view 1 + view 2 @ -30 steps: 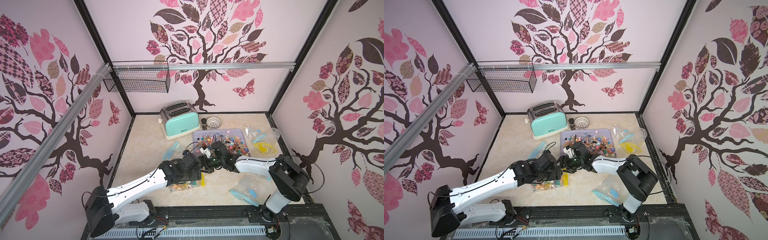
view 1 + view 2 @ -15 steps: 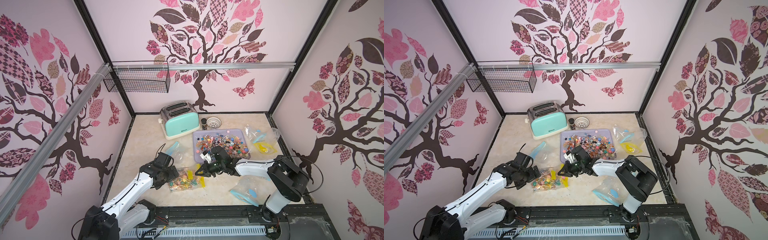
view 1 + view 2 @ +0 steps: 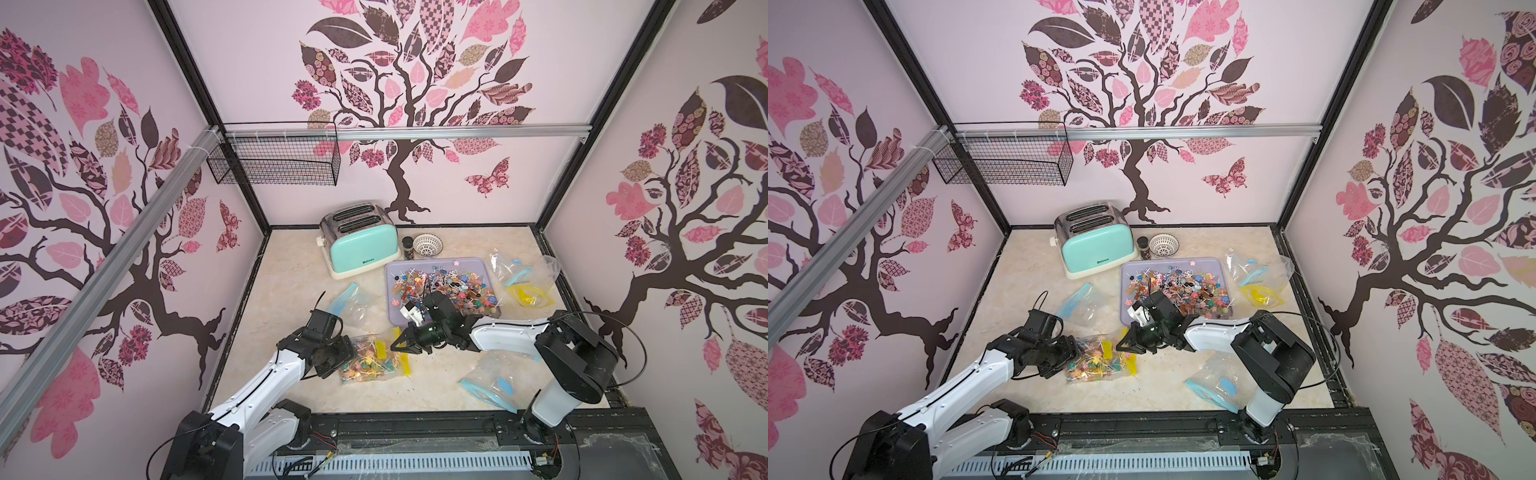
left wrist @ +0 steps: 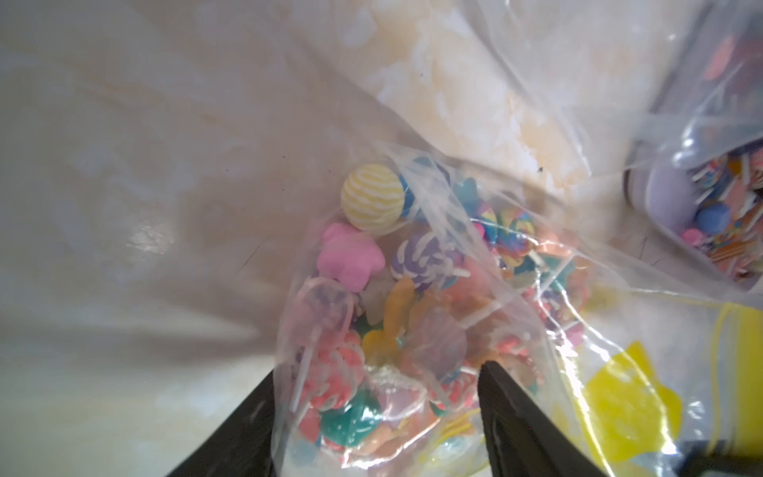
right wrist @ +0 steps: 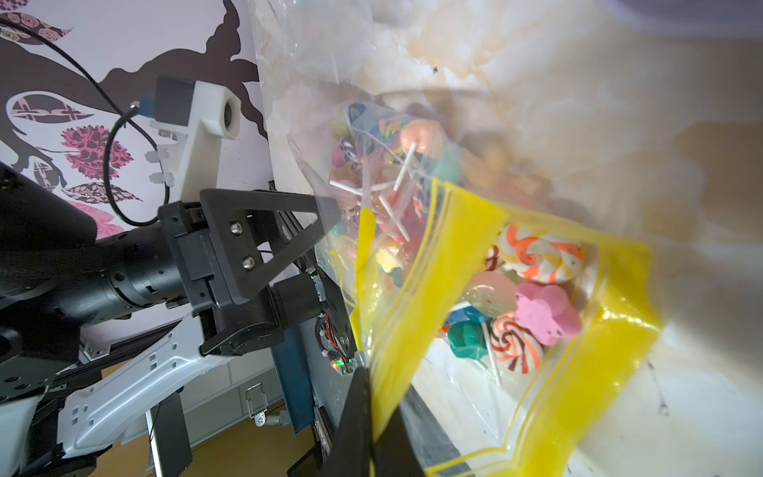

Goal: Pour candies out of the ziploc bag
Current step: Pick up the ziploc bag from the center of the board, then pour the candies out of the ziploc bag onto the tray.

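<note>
marble tabletop (image 3: 291, 270), bit cluttered. ziploc bag (image 3: 370, 363) lying on it near tray (image 3: 478, 262), candies (image 4: 373, 202) inside. right claw (image 3: 395, 344) pinched shut on yellow zip edge (image 5: 466, 231) to hold mouth; left claw (image 4: 375, 367) spread around closed end, probably for tipping up.

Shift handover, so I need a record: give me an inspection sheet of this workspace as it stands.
Surface: marbled tabletop, a few dark specks near the front.
Job's things: ziploc bag full of candies, lying at front centre; tray behind it, heaped with sweets.
Clutter: several empty bags, toaster, dark jar, white bowl.
End effectors: left end effector has its jaws apart around the bag's closed end, grip unclear; right end effector is shut on the yellow seal.
Cables: black cable loops to the left wrist camera.
Surroundings: tree-patterned walls, wire basket on a rail.
</note>
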### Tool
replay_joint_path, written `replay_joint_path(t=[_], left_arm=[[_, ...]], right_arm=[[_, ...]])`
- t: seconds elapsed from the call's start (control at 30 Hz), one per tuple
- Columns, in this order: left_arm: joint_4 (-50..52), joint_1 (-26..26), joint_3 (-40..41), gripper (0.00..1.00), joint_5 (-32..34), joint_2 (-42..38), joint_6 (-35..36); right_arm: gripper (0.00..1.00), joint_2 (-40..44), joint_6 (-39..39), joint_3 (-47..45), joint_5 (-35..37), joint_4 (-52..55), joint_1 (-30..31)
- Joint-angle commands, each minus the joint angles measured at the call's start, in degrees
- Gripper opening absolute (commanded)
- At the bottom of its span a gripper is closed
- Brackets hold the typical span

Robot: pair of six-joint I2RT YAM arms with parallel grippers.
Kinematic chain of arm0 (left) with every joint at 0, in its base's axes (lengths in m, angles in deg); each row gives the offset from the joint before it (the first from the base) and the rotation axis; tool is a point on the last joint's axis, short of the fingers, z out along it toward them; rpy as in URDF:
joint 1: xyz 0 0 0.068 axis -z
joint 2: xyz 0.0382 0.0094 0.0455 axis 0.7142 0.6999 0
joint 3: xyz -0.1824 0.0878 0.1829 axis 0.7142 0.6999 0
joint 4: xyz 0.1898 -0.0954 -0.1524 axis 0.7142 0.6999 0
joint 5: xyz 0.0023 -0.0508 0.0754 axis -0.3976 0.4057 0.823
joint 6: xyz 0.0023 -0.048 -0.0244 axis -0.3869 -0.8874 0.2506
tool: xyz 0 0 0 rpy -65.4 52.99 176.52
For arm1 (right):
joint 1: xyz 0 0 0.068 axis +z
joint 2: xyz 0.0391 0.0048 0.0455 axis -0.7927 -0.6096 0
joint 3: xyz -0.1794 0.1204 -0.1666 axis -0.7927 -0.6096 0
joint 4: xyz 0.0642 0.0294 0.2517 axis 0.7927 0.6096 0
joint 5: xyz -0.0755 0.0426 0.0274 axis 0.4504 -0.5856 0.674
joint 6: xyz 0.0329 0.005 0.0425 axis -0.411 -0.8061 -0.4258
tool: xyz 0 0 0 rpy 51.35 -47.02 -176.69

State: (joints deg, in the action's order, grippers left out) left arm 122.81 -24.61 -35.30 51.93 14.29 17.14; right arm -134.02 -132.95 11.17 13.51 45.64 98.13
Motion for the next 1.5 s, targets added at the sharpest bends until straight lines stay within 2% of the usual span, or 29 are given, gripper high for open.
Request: replay_joint_path(t=[0.0,0.07,0.27,0.53,0.7,0.93,1.17,1.3,1.47], left_arm=[[-0.19,-0.32,-0.18,0.69,1.62,-1.93,0.96],[0.59,-0.37,-0.32,0.68,2.55,-1.98,1.16],[-0.80,-0.32,0.43,0.51,2.94,-0.72,1.11],[0.33,-0.33,-0.01,0.01,3.96,-1.63,0.74],[1.41,-0.32,-0.18,0.00,4.36,-3.43,0.63],[0.23,-0.27,-1.99,0.00,-1.20,-5.40,3.12],[-0.07,2.90,-8.01,0.00,-1.99,-5.59,4.15],[-1.96,6.03,-14.16,0.00,-1.72,-0.49,5.21],[-5.45,7.79,-24.34,0.00,-3.01,10.77,7.19]], right_arm=[[0.00,1.10,1.14,1.55,0.16,1.18,0.22],[0.00,1.10,1.18,1.63,0.11,1.15,0.20],[0.00,1.06,1.32,1.70,0.02,1.08,0.26],[0.00,1.29,1.93,2.11,0.18,1.89,0.19],[0.00,2.53,5.52,5.04,1.95,7.40,0.41],[0.00,5.87,14.19,15.57,8.73,22.12,0.11],[0.00,7.77,18.87,24.16,11.38,30.44,-4.82],[0.00,8.99,21.46,27.70,14.04,33.08,-8.67],[0.00,7.85,24.05,32.81,12.61,36.21,-16.25]])
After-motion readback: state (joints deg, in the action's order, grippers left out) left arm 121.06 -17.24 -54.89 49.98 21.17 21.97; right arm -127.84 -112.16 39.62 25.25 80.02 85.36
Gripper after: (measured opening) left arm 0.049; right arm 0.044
